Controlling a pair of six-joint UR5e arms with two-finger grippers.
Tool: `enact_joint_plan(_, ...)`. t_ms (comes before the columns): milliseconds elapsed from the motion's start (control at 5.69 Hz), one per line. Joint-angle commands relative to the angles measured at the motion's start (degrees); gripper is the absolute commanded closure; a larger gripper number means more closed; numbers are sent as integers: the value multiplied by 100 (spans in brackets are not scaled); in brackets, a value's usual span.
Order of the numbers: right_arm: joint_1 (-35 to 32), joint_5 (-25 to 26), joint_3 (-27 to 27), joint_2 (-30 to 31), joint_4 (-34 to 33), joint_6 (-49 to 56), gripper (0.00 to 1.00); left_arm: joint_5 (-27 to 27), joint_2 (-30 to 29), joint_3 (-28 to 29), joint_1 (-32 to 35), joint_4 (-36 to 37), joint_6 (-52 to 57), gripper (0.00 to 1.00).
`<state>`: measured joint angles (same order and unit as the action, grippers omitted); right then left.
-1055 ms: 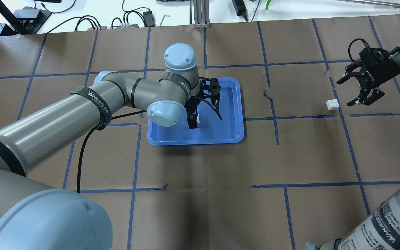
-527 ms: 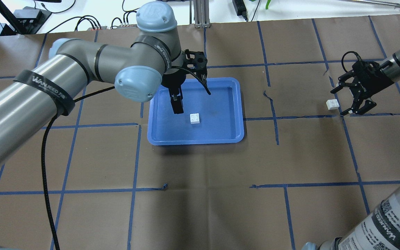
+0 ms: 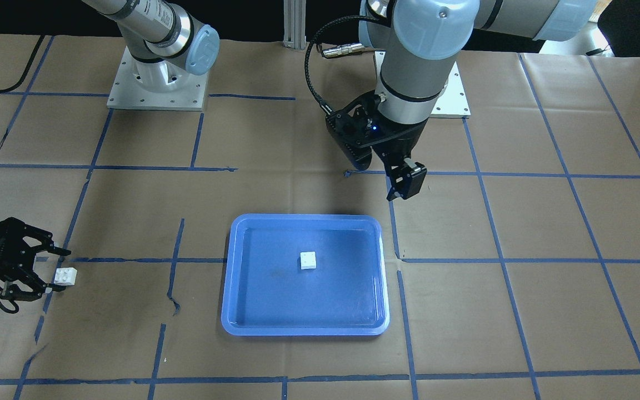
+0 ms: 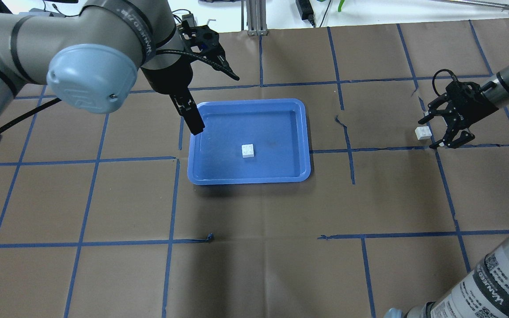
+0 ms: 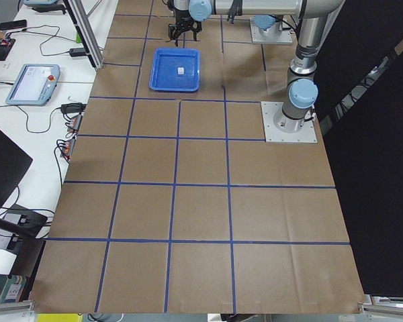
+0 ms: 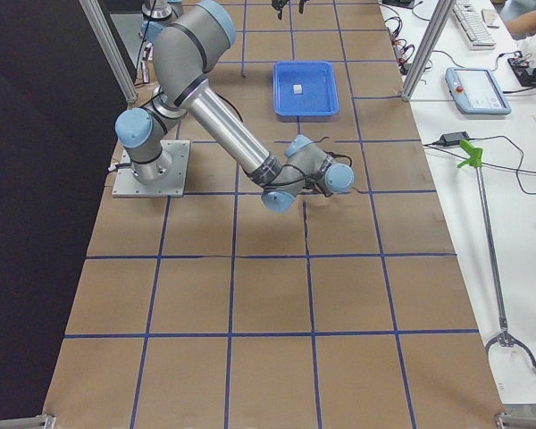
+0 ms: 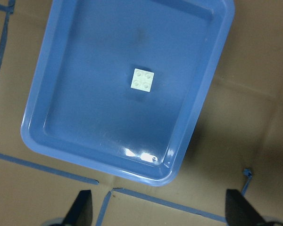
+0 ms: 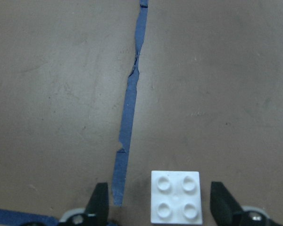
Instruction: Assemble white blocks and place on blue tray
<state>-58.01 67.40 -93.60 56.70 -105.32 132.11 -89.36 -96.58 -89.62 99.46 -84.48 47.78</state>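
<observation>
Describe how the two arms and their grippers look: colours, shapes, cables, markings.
The left arm and right arm are grey tubes with pale blue rounded joint caps and black bands bearing white lettering. A black cable runs along the left arm toward the left gripper. It and the right gripper are black and two-fingered, with skeletal linkage frames.

Grey tubular arms (image 4: 42, 31) with pale-blue joint caps (image 4: 89, 77), black lettered bands (image 4: 138, 26), braided black cable (image 3: 307, 66).

Blue tray (image 4: 249, 179) in five views
</observation>
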Motion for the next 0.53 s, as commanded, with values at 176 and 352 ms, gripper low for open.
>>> enact_joint_plan(176,0,54,70,25,-234,-10,81,-29,753,-82,-751,-717,-1161,1)
enact_joint_plan(352,0,36,87,95,-235,-53,82,-20,912,-109,-823,-859,-1523,1)
